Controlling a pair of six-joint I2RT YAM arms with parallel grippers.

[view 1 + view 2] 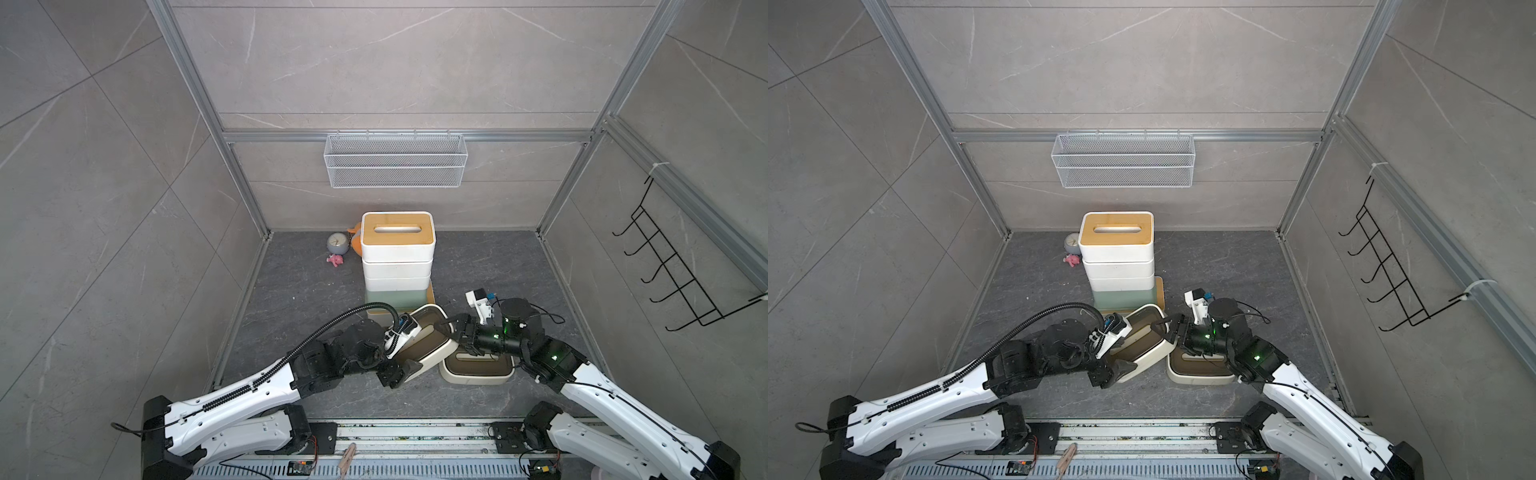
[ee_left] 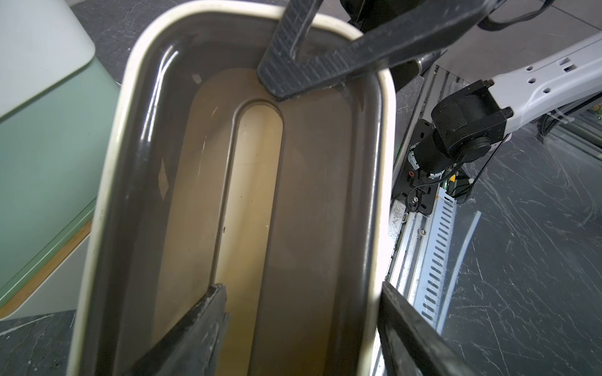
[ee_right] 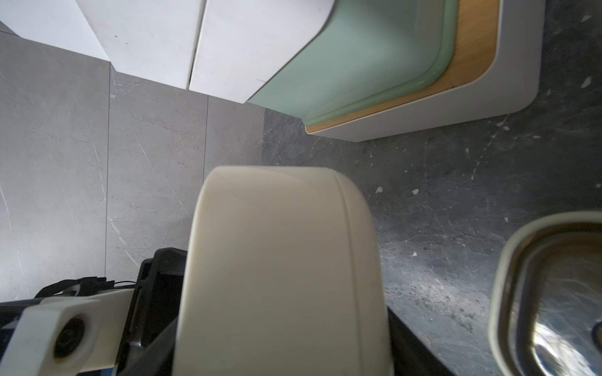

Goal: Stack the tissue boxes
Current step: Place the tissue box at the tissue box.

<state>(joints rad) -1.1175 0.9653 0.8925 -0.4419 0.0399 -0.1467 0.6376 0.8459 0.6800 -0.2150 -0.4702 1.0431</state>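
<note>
Several tissue boxes form a stack (image 1: 397,266) at the back centre. A white box with a bamboo lid (image 1: 397,235) tops it, with a mint green box (image 1: 395,301) low down. A cream tissue box with a dark-brown lid (image 1: 419,345) lies tilted between both arms. My right gripper (image 1: 451,332) is shut on its far end, and the box fills the jaws in the right wrist view (image 3: 283,341). My left gripper (image 2: 301,289) is open astride its long wall, with one finger over the lid slot. A second cream box (image 1: 478,370) lies flat under the right arm.
A white wire basket (image 1: 395,160) hangs on the back wall and a black hook rack (image 1: 673,270) on the right wall. A small clock (image 1: 337,242), a pink toy (image 1: 335,260) and an orange toy (image 1: 355,239) sit left of the stack.
</note>
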